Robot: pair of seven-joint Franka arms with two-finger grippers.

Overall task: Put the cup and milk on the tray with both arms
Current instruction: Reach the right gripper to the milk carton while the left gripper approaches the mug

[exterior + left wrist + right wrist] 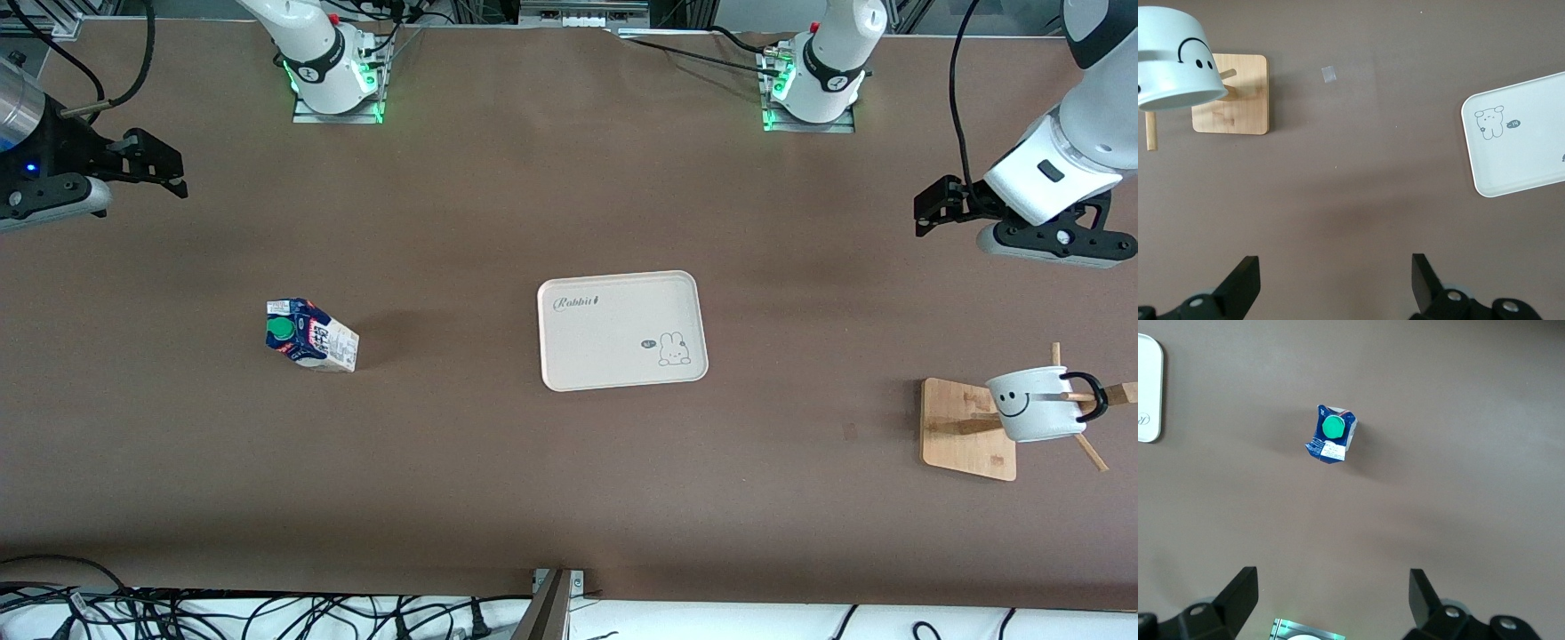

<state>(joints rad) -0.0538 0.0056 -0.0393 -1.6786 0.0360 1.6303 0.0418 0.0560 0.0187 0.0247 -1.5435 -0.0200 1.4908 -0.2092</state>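
Note:
The cream tray (613,293) with the "Rabbit" lettering lies at the table's middle; it also shows in the left wrist view (1531,173) and the right wrist view (1148,393). The milk carton (310,334) with its green cap stands toward the right arm's end; it also shows in the right wrist view (1331,434). The white smiley cup (1036,404) hangs by its black handle on a peg of a wooden stand (965,427) toward the left arm's end; the cup also shows in the left wrist view (1175,60). My left gripper (929,213) (1335,283) is open and empty, up over bare table. My right gripper (164,173) (1333,600) is open and empty, up over bare table.
The stand's square wooden base shows in the left wrist view (1231,97). A small pale scrap (1329,74) lies on the table near it. Arm bases (336,76) (813,84) stand along the table's edge farthest from the front camera. Cables (178,613) run along the nearest edge.

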